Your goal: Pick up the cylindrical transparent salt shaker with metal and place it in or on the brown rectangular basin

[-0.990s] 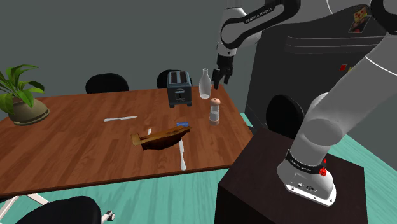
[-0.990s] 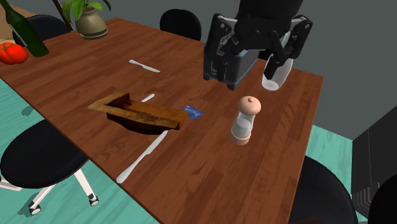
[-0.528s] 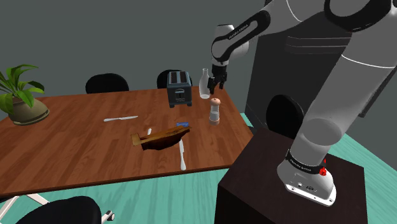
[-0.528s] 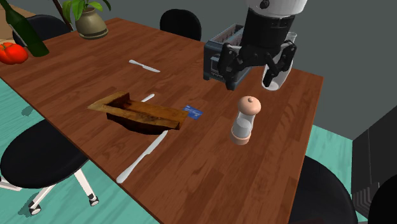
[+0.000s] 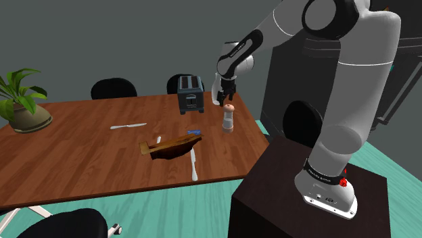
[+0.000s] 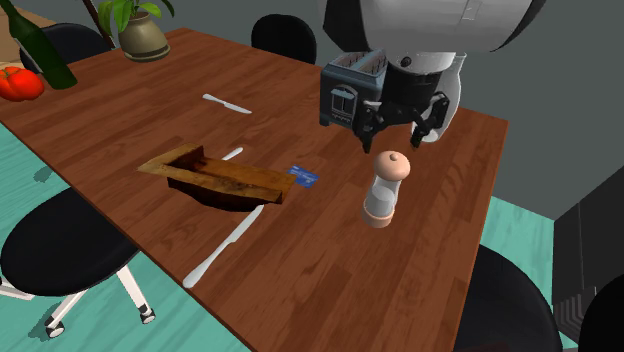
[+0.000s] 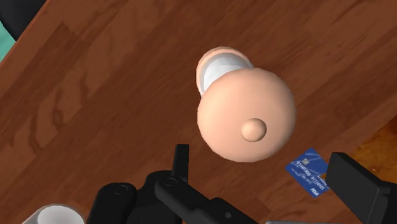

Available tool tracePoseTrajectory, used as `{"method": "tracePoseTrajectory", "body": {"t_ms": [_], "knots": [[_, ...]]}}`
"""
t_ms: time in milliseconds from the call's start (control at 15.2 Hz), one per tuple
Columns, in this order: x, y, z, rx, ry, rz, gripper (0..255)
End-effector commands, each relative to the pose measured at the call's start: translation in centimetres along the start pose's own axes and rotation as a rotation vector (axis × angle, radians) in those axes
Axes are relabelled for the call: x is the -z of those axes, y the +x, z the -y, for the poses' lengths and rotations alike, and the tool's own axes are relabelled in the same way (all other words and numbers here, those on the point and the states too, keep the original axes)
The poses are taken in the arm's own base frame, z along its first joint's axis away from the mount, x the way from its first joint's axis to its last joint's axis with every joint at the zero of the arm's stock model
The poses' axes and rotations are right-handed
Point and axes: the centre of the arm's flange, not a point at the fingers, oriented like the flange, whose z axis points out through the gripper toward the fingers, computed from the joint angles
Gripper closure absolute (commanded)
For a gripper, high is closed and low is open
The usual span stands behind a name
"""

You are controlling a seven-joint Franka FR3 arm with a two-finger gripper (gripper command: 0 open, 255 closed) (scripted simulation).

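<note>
The tool (image 6: 397, 140) has swung in front of the tall glass bottle (image 6: 447, 108) beside the toaster (image 6: 350, 92) and dropped lower. Now it hangs right over the salt shaker (image 6: 386, 188). A second ago it was high up on the bottle's side of the toaster. That reads to me as the approach being nearly lined up, with only the final descent and the squeeze left.

Its fingers are spread wide with nothing between them yet. From the wrist view the tool (image 7: 259, 156) has a finger on either side of the shaker's cap, well above it and touching nothing.

The salt shaker (image 5: 229, 118) hasn't budged. It stands upright on the tabletop (image 5: 81, 155), near the toaster (image 5: 191, 93) on the side facing the robot's stand. The brown basin (image 6: 180, 160) lies further out from the toaster, well apart from the shaker and empty.

As for looks, the salt shaker (image 7: 245, 114) has a rounded peach-coloured cap with a small knob on top. Below that is a pale, clear-looking cylinder and a matching peach ring at the foot. I see no obvious metal on it.
</note>
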Motion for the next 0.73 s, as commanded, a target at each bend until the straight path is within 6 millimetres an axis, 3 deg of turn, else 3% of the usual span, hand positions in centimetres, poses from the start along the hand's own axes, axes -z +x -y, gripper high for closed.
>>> {"method": "tracePoseTrajectory", "body": {"t_ms": [0, 330, 660], "knots": [[-1.0, 0.1, -0.3, 0.0, -0.002, 0.0, 0], [-3.5, 0.1, -0.3, 0.0, -0.002, 0.0, 0], [-3.5, 0.1, -0.3, 0.0, -0.002, 0.0, 0]]}}
